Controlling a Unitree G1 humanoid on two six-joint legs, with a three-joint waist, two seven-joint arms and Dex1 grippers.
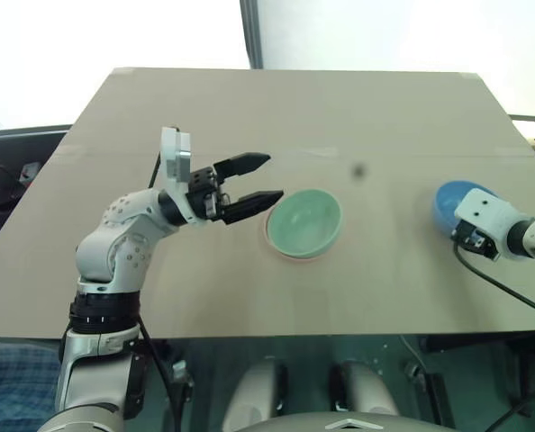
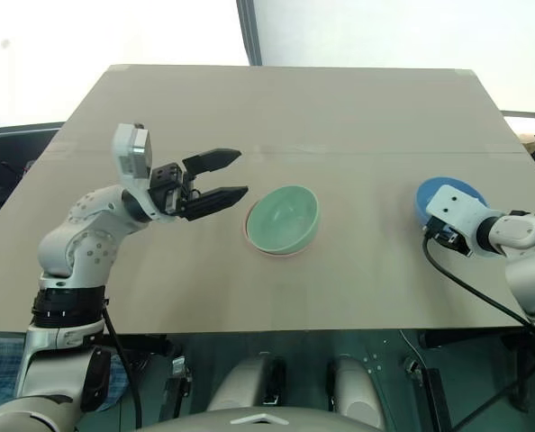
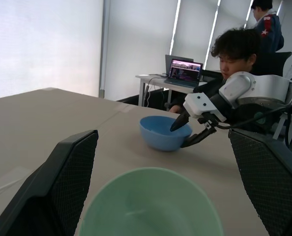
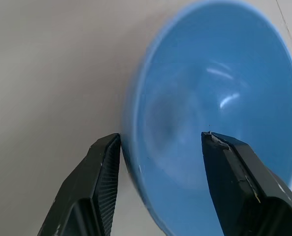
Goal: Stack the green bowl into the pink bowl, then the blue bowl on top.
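biggest risk i could see was at the blue bowl (image 4: 210,113): the right gripper (image 4: 160,147) had one finger outside the rim and the other inside, parted and not pinched on the wall yet. if those fingers closed off-centre or too shallow, my guess was the glossy wall would slip out, or the bowl would tip and skid along the table (image 1: 249,117) (it sat near the right edge, so there wasn't loads of room). second worry was the carry: coming in low could clip the stack in the middle and shove it. the green bowl (image 1: 304,221) was already nested in the pink bowl (image 1: 294,256), with just a sliver of pink showing under the rim, so that half looked done. pose-wise, the right arm was reaching out to the side with the wrist angled down into the blue bowl. the left gripper (image 1: 254,184) hung just beside the stack, pointing across at it, fingers wide apart and holding nothing, close enough to bump the green bowl.
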